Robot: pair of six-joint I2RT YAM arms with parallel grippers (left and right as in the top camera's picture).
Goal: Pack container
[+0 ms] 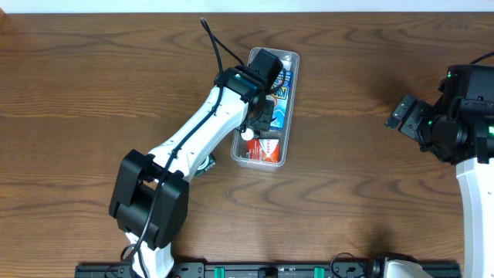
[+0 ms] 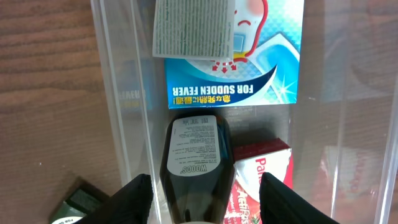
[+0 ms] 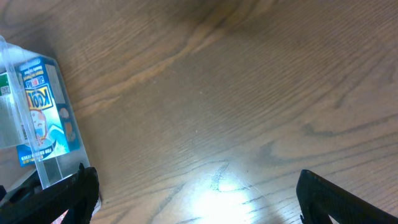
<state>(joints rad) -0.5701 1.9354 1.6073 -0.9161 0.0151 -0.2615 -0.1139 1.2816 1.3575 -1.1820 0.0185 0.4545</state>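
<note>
The clear plastic container (image 1: 296, 59) lies at the table's middle back. It holds a blue-and-white fever-patch pack (image 1: 281, 99), a red-and-white box (image 1: 268, 149) and a dark bottle with a white cap (image 1: 248, 133). My left gripper (image 1: 259, 116) hovers inside it. In the left wrist view the open fingers (image 2: 205, 200) straddle the dark bottle (image 2: 196, 152) with gaps on both sides, the blue pack (image 2: 239, 81) beyond it and the red box (image 2: 266, 167) beside it, all within the container wall (image 2: 118, 93). My right gripper (image 1: 407, 114) is open and empty over bare wood (image 3: 199, 199).
A small dark green box (image 2: 76, 204) lies on the table just outside the container's left wall, under my left arm (image 1: 204, 164). The container's end with the blue pack (image 3: 42, 106) shows at the left of the right wrist view.
</note>
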